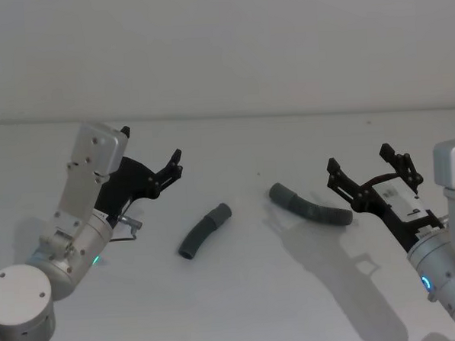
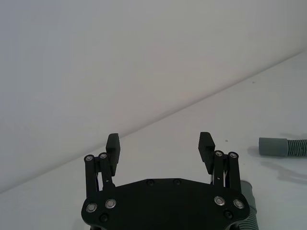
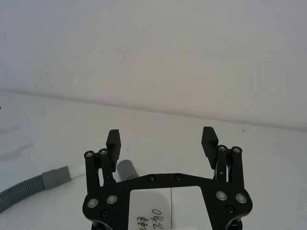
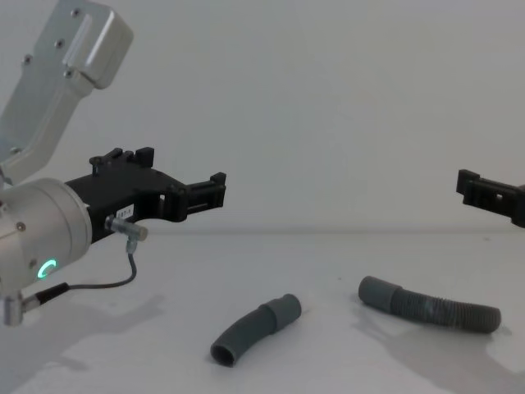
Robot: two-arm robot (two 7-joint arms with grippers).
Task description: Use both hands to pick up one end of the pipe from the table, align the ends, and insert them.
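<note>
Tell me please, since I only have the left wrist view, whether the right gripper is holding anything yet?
Observer: No. The right gripper hangs with open jaws by the right end of the longer hose piece, which lies on the table.
Operator: And how does my left gripper stand to the short piece?
Observer: The left gripper is raised above the table, left of the short piece, not touching it.
</note>
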